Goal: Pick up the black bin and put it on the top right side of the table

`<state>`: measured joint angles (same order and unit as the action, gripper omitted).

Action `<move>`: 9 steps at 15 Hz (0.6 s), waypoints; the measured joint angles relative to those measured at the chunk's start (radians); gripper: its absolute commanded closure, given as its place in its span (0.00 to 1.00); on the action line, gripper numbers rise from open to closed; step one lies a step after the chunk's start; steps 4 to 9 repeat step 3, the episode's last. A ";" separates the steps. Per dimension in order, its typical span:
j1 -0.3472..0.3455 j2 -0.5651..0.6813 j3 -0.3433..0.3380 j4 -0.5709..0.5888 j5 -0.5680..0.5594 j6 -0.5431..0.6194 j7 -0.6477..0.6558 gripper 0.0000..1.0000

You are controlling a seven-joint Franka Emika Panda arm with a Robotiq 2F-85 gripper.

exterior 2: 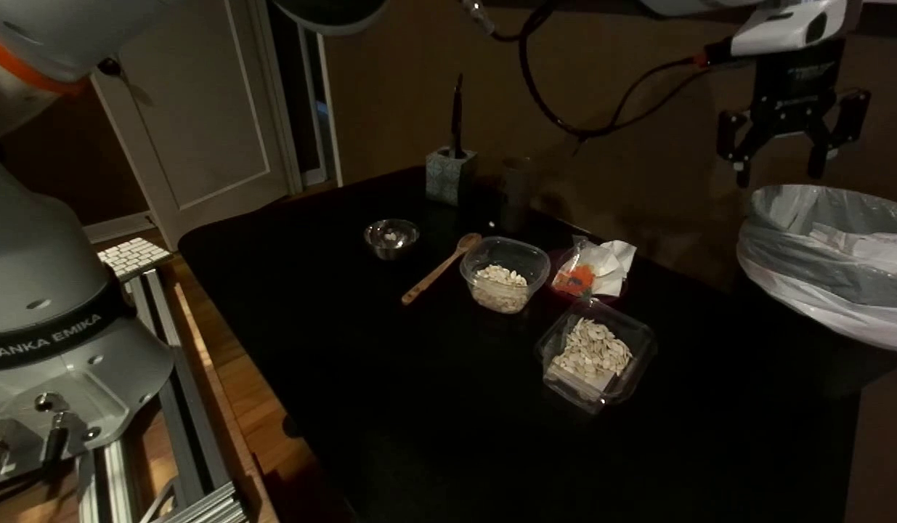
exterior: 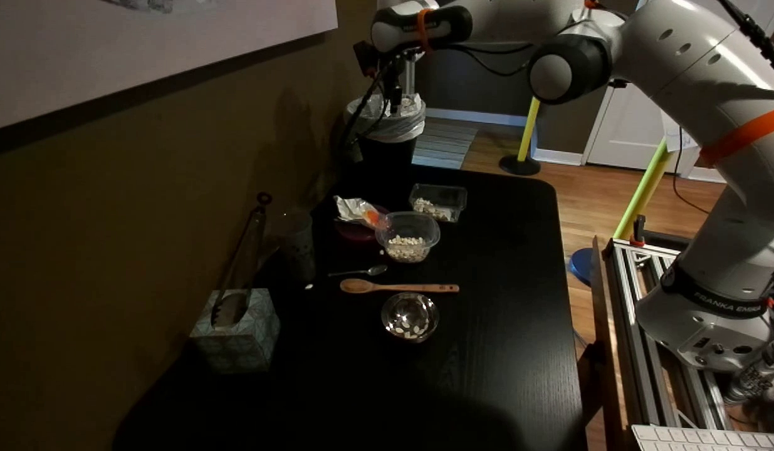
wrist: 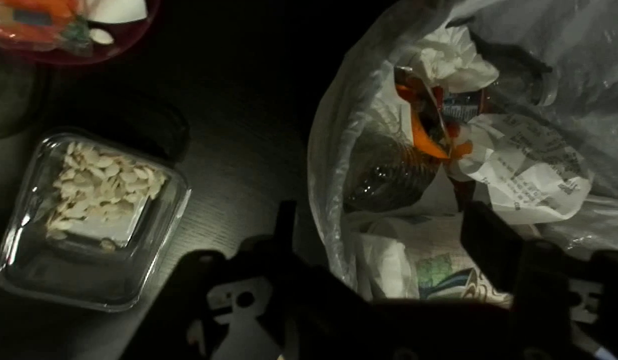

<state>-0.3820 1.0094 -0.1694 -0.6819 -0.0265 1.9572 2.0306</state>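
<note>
Because a loose liner [exterior 2: 804,280] is draped over the black bin [exterior: 388,152] below the pincer [exterior 2: 779,175], whose jaws are apart, the liner alone might be gripped and torn.

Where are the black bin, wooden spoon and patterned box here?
Black bin [exterior: 390,152], in an exterior view: outer wall.
Wooden spoon [exterior: 400,288], in an exterior view: handle.
Patterned box [exterior 2: 444,180], in an exterior view: side.

Both exterior views show you the bench [exterior 2: 433,414], facing the distant black bin [exterior: 388,153] or from near it; your close wrist view peers down inside.
</note>
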 measured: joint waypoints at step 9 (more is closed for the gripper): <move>-0.014 -0.095 0.038 -0.026 0.012 -0.076 -0.169 0.00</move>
